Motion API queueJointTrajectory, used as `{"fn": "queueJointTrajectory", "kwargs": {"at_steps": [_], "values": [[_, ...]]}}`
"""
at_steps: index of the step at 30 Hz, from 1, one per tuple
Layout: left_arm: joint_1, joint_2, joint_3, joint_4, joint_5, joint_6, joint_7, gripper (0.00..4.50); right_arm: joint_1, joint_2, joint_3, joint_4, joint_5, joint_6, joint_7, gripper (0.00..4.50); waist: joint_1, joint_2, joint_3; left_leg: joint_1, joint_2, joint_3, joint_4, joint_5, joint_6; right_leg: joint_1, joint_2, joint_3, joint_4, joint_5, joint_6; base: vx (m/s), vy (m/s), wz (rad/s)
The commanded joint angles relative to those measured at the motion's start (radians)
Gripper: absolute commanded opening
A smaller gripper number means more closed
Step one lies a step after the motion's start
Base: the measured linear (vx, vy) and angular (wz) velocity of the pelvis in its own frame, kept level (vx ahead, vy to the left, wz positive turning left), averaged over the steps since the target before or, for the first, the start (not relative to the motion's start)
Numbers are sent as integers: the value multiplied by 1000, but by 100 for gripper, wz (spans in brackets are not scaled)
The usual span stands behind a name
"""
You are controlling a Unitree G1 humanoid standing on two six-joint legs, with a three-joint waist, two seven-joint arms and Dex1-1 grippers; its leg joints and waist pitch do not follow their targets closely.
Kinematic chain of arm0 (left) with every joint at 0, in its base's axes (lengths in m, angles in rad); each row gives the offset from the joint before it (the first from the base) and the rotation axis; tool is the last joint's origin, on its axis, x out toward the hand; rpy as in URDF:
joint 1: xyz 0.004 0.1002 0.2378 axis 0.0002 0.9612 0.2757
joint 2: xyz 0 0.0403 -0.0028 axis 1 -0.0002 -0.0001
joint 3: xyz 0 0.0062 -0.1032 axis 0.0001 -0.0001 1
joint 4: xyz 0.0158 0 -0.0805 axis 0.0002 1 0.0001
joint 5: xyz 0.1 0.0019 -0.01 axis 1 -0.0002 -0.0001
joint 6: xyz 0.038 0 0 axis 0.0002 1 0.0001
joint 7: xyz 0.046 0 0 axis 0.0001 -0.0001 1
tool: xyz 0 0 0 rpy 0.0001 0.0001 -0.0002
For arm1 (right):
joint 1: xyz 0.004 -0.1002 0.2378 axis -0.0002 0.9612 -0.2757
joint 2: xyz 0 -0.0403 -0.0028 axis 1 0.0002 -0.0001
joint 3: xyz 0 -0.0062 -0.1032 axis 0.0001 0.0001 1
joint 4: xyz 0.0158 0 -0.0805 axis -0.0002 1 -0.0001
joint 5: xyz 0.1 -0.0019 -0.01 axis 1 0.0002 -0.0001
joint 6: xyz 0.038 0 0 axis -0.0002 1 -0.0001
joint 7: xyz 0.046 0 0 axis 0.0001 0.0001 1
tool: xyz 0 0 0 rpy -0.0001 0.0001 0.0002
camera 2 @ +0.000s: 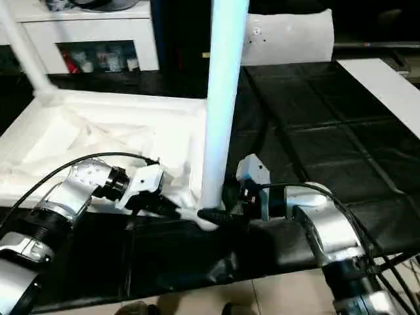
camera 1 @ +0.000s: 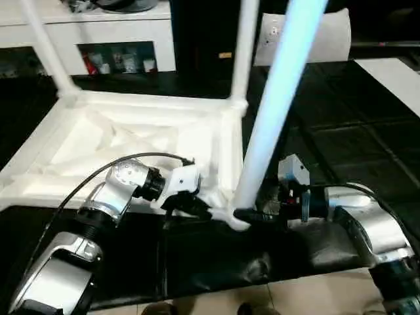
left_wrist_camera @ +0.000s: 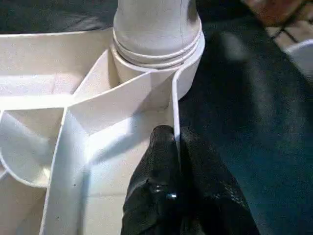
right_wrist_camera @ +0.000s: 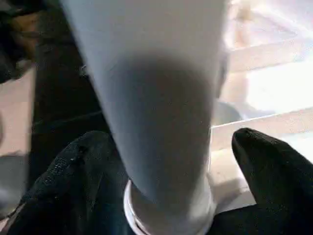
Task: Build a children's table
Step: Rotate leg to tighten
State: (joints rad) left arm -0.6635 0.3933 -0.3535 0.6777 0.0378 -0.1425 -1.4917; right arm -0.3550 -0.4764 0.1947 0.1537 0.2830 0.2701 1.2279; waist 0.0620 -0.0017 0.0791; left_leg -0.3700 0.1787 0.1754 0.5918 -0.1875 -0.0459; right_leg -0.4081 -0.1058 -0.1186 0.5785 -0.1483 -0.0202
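Nearest the robot, the left gripper [camera 1: 200, 211] was pinched together on the thin rim of the tabletop [camera 1: 118, 141], one black finger on each side of the wall, just beside the near corner socket [left_wrist_camera: 156, 58]. The right gripper [camera 2: 213, 215] sat at the same corner from the other side, its fingers [right_wrist_camera: 274, 171] spread around the base of the near leg [camera 1: 275, 98] where it entered the socket; whether they pressed the tube could not be told. The tabletop lay upside down on the black surface [camera 1: 341, 138], ribbed underside up. Farther back, two more legs [camera 1: 243, 52] stood upright in the far corners. Beyond them stood a white cabinet [camera 1: 118, 33].
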Motion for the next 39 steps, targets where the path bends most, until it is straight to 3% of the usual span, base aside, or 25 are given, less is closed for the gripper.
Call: {"fn": "queueJointTrajectory", "kwargs": {"at_steps": [1,11,19,28,32,34,35,38,39], "values": [[-19,-4,-49,-1,4,-43,-86,0,-19,-9,14,18,19,-7,55,399,-2,-13,-69,17,62,-8,-73,-220,70,50,-61,65,-64,-313,-216,0,0,0],[-51,-3,-82,32,9,-84,-123,0,-51,-8,52,47,17,-18,134,319,16,-17,-69,17,63,-6,-76,-212,53,50,-64,70,-62,-327,-202,0,0,0],[-64,0,-100,61,3,-106,-123,0,-57,4,74,56,12,-20,159,239,20,-19,-68,15,63,-7,-76,-210,50,51,-64,70,-62,-331,-199,0,0,0],[-70,-8,-89,83,3,-104,-112,0,-51,11,79,44,20,-6,165,205,20,-20,-67,16,63,-7,-78,-219,46,51,-64,70,-64,-345,-196,0,0,0],[-55,-42,-50,74,26,-26,66,0,-8,55,41,15,23,36,33,204,19,-21,-64,18,63,-7,-78,-233,39,48,-65,71,-68,-374,-190,0,0,0],[-43,-65,-27,56,9,33,132,0,13,100,17,12,7,55,-78,204,13,-21,-59,21,62,-11,-83,-272,18,45,-67,71,-78,-454,-168,0,0,0],[-37,-75,-16,46,-2,53,152,0,20,116,9,11,-1,61,-120,203,8,-20,-56,21,58,-15,-84,-306,9,45,-68,67,-86,-517,-145,0,0,0],[-11,-128,22,-15,-39,162,225,0,50,195,-11,1,-40,99,-293,201,-7,-19,-54,23,58,-20,-86,-331,-9,40,-68,65,-94,-568,-117,0,0,0],[-7,-158,34,-31,-39,200,279,0,58,238,-16,-7,-54,128,-370,200,-20,-19,-52,18,54,-24,-87,-348,-11,43,-66,61,-95,-591,-108,0,0,0]]}}
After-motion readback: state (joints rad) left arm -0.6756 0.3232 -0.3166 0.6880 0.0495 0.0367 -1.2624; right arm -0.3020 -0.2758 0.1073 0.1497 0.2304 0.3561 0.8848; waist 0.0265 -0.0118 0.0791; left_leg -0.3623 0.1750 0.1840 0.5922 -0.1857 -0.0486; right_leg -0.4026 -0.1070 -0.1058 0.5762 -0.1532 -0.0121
